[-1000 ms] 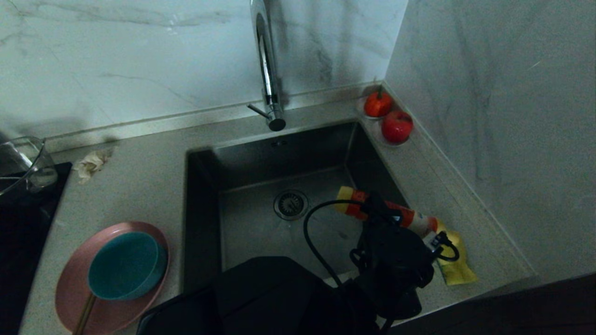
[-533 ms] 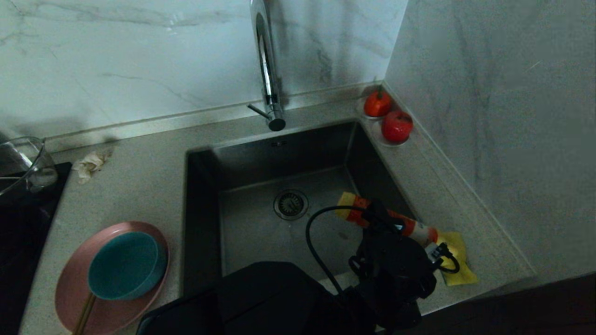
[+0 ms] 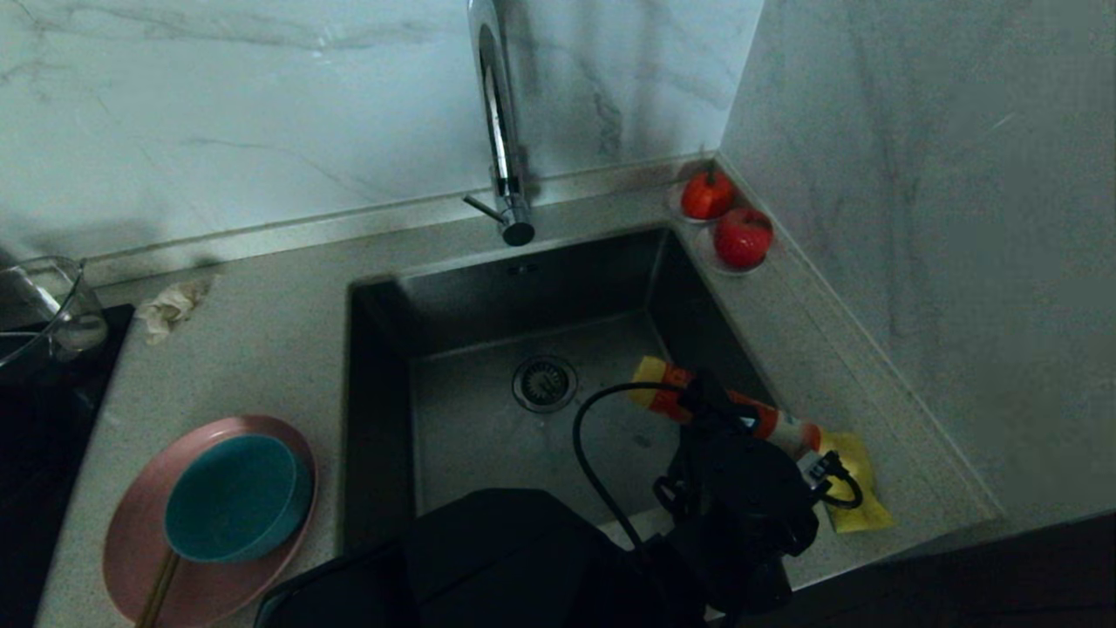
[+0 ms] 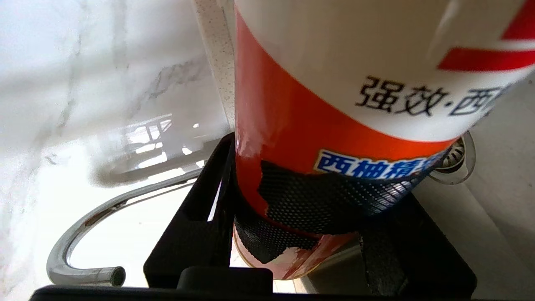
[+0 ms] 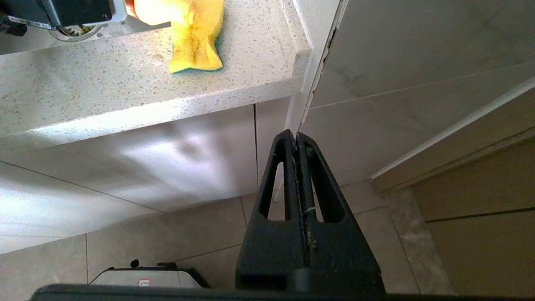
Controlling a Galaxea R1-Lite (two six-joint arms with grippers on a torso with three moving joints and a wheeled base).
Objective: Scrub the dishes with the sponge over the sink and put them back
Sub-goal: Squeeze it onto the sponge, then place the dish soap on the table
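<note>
Speckled counter surrounds the dark sink (image 3: 488, 305); pink plate (image 3: 139, 523), teal bowl (image 3: 231, 497) and chopsticks (image 3: 159, 589) wait unscrubbed. Left gripper (image 4: 301, 209) clamps a detergent bottle (image 3: 750, 417), seemingly tipped over the sponge (image 3: 859, 493). Right gripper (image 5: 297, 144) hangs parked, fingers together.

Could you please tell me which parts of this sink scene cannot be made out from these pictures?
- Thin wooden chopsticks: head view, cut off by the bottom edge and partly under the round teal-blue bowl.
- Yellow foam sponge: head view, partly behind the left end effector and its orange-and-white plastic bottle.
- Clear glass container: head view, cut off by the left edge.
- Bottle's cap end: left wrist view, beyond the frame.
</note>
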